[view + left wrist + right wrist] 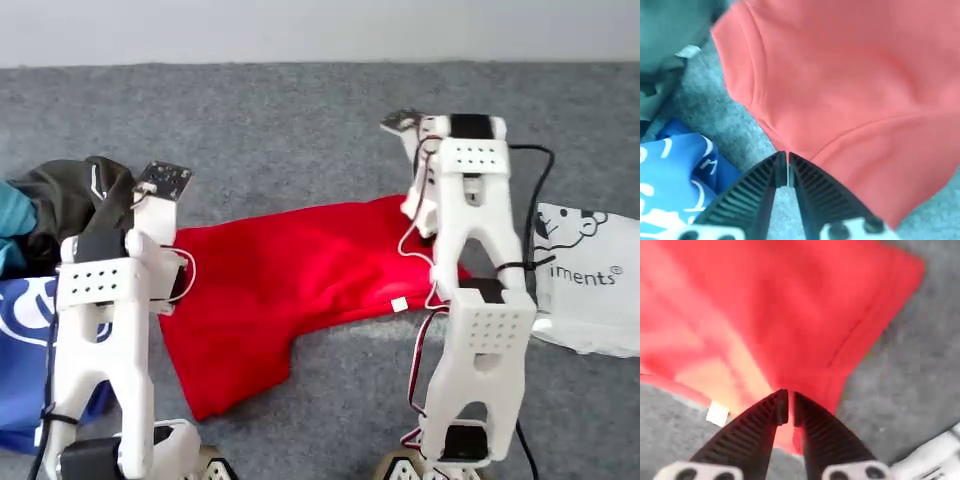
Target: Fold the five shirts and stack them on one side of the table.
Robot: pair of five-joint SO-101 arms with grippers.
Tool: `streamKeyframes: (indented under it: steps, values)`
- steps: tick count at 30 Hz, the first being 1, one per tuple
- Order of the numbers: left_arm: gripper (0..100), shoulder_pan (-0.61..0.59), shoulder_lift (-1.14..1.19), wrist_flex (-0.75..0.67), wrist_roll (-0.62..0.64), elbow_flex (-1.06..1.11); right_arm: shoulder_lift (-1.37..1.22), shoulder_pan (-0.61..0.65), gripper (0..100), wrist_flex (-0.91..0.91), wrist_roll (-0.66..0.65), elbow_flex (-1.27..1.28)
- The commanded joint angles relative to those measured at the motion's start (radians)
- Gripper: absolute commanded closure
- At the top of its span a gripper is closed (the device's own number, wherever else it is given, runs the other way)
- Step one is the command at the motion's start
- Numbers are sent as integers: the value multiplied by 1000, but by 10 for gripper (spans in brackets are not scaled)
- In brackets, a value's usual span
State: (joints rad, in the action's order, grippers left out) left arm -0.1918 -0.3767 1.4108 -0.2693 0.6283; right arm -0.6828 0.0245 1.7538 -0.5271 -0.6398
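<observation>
Left end effector (787, 167): nearly closed, with just a thin slit between its two black fingers. The tips hover over the very edge of the red shirt (290, 275).
Right end effector (788, 402): closed just as far. Red cloth shows between its fingers, and it hovers empty over the red shirt at an edge close to a corner.
Left arm (105, 300): white, and it stands over the left end of the red shirt.
Right arm (475, 260): white with black wires, and it stands over the right end of the red shirt.
Red shirt: it lies on the table (300, 110), between the two arms. It is wrinkly, not flat. One part of it hangs down toward the arm bases.
Tag (399, 304): small and white. It sits on the red shirt's near edge, just beside the right arm.
Green shirt (60, 200): dark and bunched up, to the left of the red shirt and a little farther back. The left arm is between the two.
Teal shirt (12, 215): a small bit of it shows left of the red shirt, touching the green shirt.
Blue shirt (20, 320): it has white print. It lies left of the red shirt, near it.
White shirt (590, 280): it has dark print. It lies to the right of the red shirt, past the right arm.
</observation>
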Motion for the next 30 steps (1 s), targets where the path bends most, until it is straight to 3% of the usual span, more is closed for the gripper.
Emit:
streamKeyframes:
  steps: [1, 5, 11, 23, 30]
  values:
    - [985, 2, -11, 8, 8, 7, 111, 1, 819, 45, 104, 74]
    - [985, 0, -14, 31, -18, 1, 206, 42, 708, 44, 199, 181]
    - [985, 0, -14, 83, -69, 1, 225, 59, 708, 41, 226, 250]
    - [985, 0, -11, 110, -69, -1, 8, 54, 710, 30, 275, 267]
    - [985, 0, -8, 198, -71, -48, 220, 65, 711, 33, 250, 267]
